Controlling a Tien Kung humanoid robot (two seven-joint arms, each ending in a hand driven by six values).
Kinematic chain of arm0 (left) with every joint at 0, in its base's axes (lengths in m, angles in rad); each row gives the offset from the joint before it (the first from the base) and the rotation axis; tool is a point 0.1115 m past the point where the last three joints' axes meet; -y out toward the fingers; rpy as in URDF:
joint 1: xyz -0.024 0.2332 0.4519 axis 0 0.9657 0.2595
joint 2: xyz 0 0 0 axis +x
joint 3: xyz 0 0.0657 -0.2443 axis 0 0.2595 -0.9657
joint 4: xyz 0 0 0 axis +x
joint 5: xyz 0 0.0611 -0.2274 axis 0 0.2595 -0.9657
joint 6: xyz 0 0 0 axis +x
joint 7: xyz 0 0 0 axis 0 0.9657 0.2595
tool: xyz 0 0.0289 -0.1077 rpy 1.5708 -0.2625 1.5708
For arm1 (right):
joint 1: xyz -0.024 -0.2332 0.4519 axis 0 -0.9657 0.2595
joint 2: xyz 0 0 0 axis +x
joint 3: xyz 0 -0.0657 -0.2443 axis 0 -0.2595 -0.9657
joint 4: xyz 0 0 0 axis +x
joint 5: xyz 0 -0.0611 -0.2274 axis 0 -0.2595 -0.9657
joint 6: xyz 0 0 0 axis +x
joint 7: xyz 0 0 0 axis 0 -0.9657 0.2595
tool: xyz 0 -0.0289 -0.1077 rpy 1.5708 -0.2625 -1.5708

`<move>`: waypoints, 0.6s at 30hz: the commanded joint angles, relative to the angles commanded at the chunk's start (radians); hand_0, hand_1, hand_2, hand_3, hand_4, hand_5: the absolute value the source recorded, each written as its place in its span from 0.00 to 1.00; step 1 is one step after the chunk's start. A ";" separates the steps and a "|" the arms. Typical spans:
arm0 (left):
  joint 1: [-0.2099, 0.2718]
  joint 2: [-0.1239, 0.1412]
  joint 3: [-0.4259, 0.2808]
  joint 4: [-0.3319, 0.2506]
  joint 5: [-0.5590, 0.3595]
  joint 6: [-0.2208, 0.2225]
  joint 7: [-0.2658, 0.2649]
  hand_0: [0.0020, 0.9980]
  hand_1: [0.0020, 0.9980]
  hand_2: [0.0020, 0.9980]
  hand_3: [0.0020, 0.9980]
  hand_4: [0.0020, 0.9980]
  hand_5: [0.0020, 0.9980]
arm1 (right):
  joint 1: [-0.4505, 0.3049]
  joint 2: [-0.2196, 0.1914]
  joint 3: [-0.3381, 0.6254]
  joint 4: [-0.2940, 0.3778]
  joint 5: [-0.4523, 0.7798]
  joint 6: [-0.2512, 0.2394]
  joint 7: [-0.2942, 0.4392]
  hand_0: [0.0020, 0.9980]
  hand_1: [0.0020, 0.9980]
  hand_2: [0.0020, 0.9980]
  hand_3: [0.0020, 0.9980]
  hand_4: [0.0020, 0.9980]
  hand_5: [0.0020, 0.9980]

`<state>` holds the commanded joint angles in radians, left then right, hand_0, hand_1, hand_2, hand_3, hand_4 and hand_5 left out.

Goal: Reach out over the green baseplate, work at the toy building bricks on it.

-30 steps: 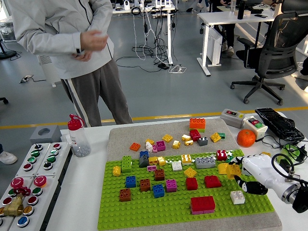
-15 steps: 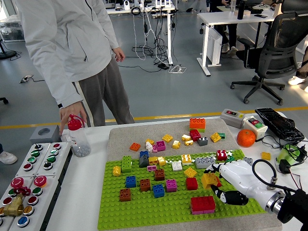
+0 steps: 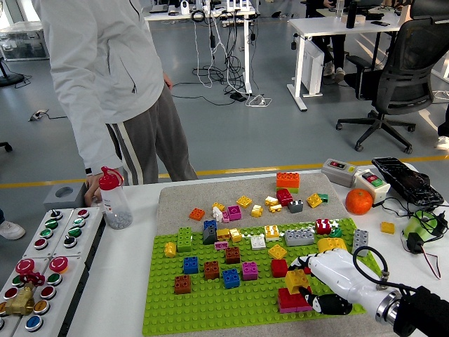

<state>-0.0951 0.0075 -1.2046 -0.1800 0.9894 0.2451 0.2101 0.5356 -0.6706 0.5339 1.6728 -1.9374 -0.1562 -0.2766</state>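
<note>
**Robot hand works a yellow brick over the green baseplate**

A humanoid robot's right hand (image 3: 330,277), white-shelled with black fingertips on a black forearm, reaches in from the lower right corner over the flat green studded baseplate (image 3: 210,298). Its fingers are curled around a small yellow toy brick (image 3: 296,280), which sits just above and touching a wide red brick on a pink layer (image 3: 293,302) near the plate's front right. The left arm is out of the picture.

The baseplate lies on a grey felt mat (image 3: 175,196) on the white table (image 3: 123,281). Standing on its studs are a blue brick (image 3: 190,265), three brown bricks (image 3: 182,283), another blue brick (image 3: 231,278), a magenta brick (image 3: 249,270), a red brick (image 3: 279,267), a tall lime-green brick (image 3: 184,239) and a long grey brick (image 3: 299,237). More loose bricks are scattered on the mat behind the plate, among them an orange block on a green one (image 3: 287,180).

At the table's far left side a person in a light grey jacket and grey trousers (image 3: 112,77) stands with one hand (image 3: 91,189) lowered just beside a clear plastic bottle with a red cap (image 3: 113,199). A panel of coloured push-buttons (image 3: 42,267) sits at the left edge. To the right lie a round orange fruit (image 3: 358,201), a grey box with red and green buttons (image 3: 337,170) and a black handheld controller (image 3: 405,181).
</note>
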 joint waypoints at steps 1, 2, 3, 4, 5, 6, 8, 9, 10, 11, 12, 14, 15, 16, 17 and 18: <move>0.000 0.000 0.000 0.000 0.000 0.000 0.000 0.67 0.61 0.57 0.45 0.24 1.00 | 0.000 0.000 -0.001 0.000 -0.001 0.001 -0.002 0.47 0.56 0.57 0.58 0.34 0.16; 0.000 0.000 0.000 0.000 0.000 0.000 0.000 0.67 0.61 0.57 0.45 0.24 1.00 | 0.001 -0.001 -0.001 0.000 -0.002 0.003 -0.004 0.47 0.56 0.57 0.58 0.34 0.16; 0.000 0.000 0.000 0.000 0.000 0.000 0.000 0.67 0.61 0.57 0.45 0.24 1.00 | 0.001 -0.001 -0.002 -0.001 -0.002 0.004 -0.006 0.47 0.56 0.57 0.58 0.34 0.16; 0.000 0.000 0.000 0.000 0.000 0.000 0.000 0.67 0.61 0.57 0.45 0.24 1.00 | 0.001 -0.002 -0.002 -0.001 -0.003 0.005 -0.008 0.47 0.56 0.57 0.58 0.34 0.16; 0.000 0.000 -0.001 0.000 0.001 0.000 0.000 0.67 0.61 0.57 0.45 0.24 1.00 | 0.001 -0.002 -0.002 -0.001 -0.003 0.006 -0.009 0.47 0.56 0.57 0.58 0.34 0.16; 0.000 0.000 0.000 0.000 0.000 0.000 0.000 0.67 0.61 0.57 0.45 0.24 1.00 | 0.001 -0.002 -0.003 -0.001 -0.003 0.007 -0.010 0.47 0.56 0.57 0.58 0.34 0.16; 0.000 0.000 0.000 0.000 0.000 0.000 0.000 0.67 0.61 0.57 0.45 0.24 1.00 | 0.002 -0.001 -0.003 -0.001 -0.004 0.009 -0.012 0.47 0.56 0.57 0.58 0.34 0.16; -0.001 0.000 -0.001 0.000 0.001 0.000 0.000 0.67 0.61 0.57 0.45 0.24 1.00 | 0.002 -0.001 -0.003 -0.002 -0.004 0.010 -0.013 0.47 0.56 0.57 0.58 0.34 0.16; -0.001 0.000 -0.001 0.000 0.002 0.000 0.001 0.67 0.61 0.57 0.45 0.24 1.00 | 0.002 -0.001 -0.003 -0.002 -0.004 0.011 -0.014 0.47 0.56 0.57 0.58 0.34 0.16; -0.001 0.000 -0.002 0.000 0.002 0.000 0.001 0.67 0.61 0.57 0.45 0.24 1.00 | 0.002 -0.001 -0.003 -0.003 -0.005 0.011 -0.016 0.47 0.56 0.57 0.58 0.34 0.16; -0.001 0.000 -0.002 0.000 0.003 0.000 0.001 0.67 0.61 0.57 0.45 0.24 1.00 | 0.002 0.000 -0.004 -0.003 -0.005 0.012 -0.016 0.47 0.56 0.57 0.58 0.34 0.16; 0.000 0.000 -0.002 0.000 0.003 0.000 0.001 0.67 0.61 0.57 0.45 0.24 1.00 | 0.003 0.000 -0.005 -0.005 -0.005 0.013 -0.017 0.47 0.56 0.57 0.58 0.34 0.16; 0.000 0.000 -0.003 0.000 0.003 0.000 0.001 0.67 0.61 0.57 0.45 0.24 1.00 | 0.003 0.001 -0.006 -0.006 -0.005 0.013 -0.018 0.47 0.56 0.57 0.58 0.34 0.16; 0.000 0.000 -0.003 0.000 0.004 0.000 0.001 0.67 0.61 0.57 0.45 0.24 1.00 | 0.003 0.002 -0.006 -0.008 -0.005 0.014 -0.019 0.47 0.56 0.57 0.58 0.34 0.16; 0.000 0.000 -0.003 0.000 0.005 0.001 0.002 0.67 0.61 0.57 0.45 0.24 1.00 | 0.003 0.003 -0.007 -0.009 -0.004 0.015 -0.019 0.47 0.56 0.57 0.58 0.34 0.16; 0.000 0.000 -0.003 0.000 0.005 0.001 0.002 0.67 0.61 0.57 0.45 0.24 1.00 | 0.003 0.004 -0.008 -0.011 -0.004 0.015 -0.020 0.47 0.56 0.57 0.58 0.34 0.16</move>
<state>-0.0947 0.0077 -1.2079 -0.1800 0.9942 0.2457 0.2118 0.5384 -0.6662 0.5259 1.6621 -1.9417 -0.1411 -0.2964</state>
